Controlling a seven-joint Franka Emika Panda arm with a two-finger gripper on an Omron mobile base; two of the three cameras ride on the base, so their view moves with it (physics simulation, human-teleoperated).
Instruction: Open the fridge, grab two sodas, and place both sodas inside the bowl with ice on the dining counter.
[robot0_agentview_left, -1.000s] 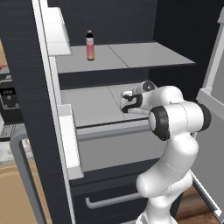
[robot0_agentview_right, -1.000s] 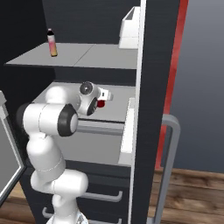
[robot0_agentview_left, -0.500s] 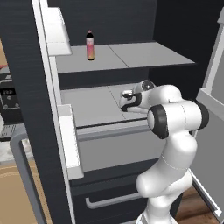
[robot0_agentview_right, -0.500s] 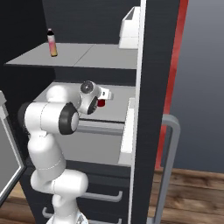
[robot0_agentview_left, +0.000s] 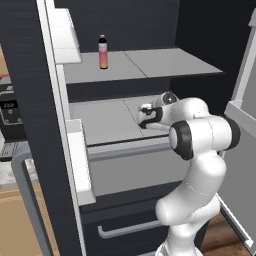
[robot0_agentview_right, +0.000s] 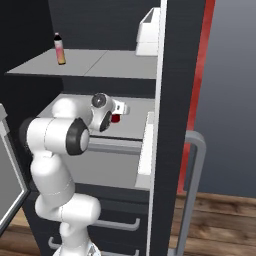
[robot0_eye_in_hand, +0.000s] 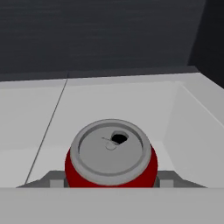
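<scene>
The fridge (robot0_agentview_left: 30, 75) stands open. On its middle shelf (robot0_agentview_left: 105, 120) my gripper (robot0_agentview_left: 145, 116) reaches in from the right. The hand view shows a red soda can (robot0_eye_in_hand: 111, 154) with a grey top between my two fingertips (robot0_eye_in_hand: 56, 179), which press against its sides. From the right base view a bit of the red can (robot0_agentview_right: 115, 119) peeks out under the gripper (robot0_agentview_right: 118, 113). The second soda, a slim bottle (robot0_agentview_left: 103, 52) with a dark cap and pink-orange body, stands upright on the upper shelf (robot0_agentview_right: 59, 49), clear of the arm. The bowl with ice and the dining counter are out of view.
The open left door (robot0_agentview_left: 65, 125) with white bins and the open right door (robot0_agentview_right: 175, 100) flank the arm. Two lower drawers with grey handles (robot0_agentview_left: 125, 230) sit below. A white bin (robot0_agentview_right: 150, 27) hangs at upper-shelf height. A black coffee machine (robot0_agentview_left: 10, 112) stands at the far left.
</scene>
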